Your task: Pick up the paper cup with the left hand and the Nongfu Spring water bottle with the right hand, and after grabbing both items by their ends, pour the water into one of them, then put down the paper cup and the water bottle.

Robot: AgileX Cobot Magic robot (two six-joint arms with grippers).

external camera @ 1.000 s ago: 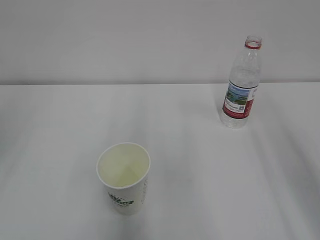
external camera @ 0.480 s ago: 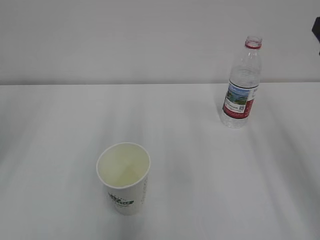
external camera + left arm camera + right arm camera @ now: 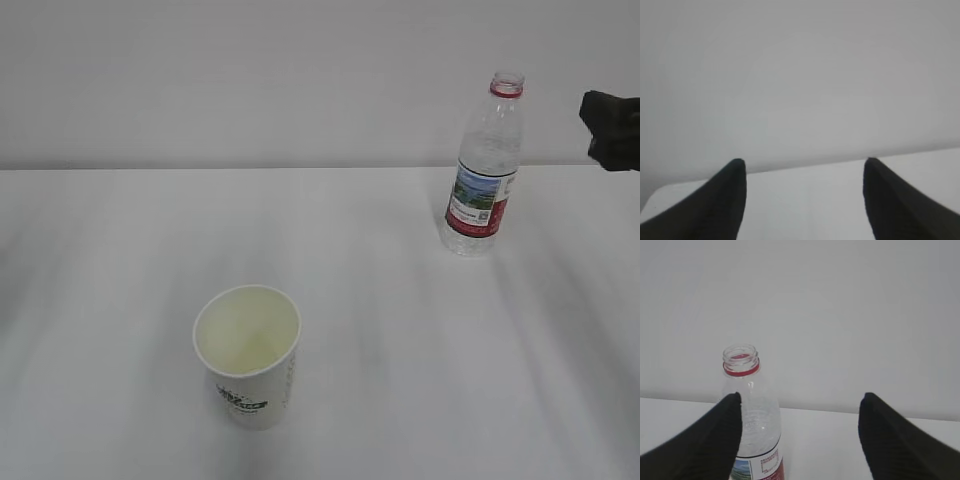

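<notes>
On smooth white table (image 3: 400, 350), dimpled paper cup (image 3: 248, 355), clear ribbed bottle (image 3: 483, 165); both claws released.

table (image 3: 120, 230): white, flat | wall (image 3: 250, 80): plain, pale grey

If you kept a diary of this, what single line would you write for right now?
cup: upright, untouched | bottle: upright, uncapped | right pincer: open, beside bottle | left pincer: open, empty
</notes>
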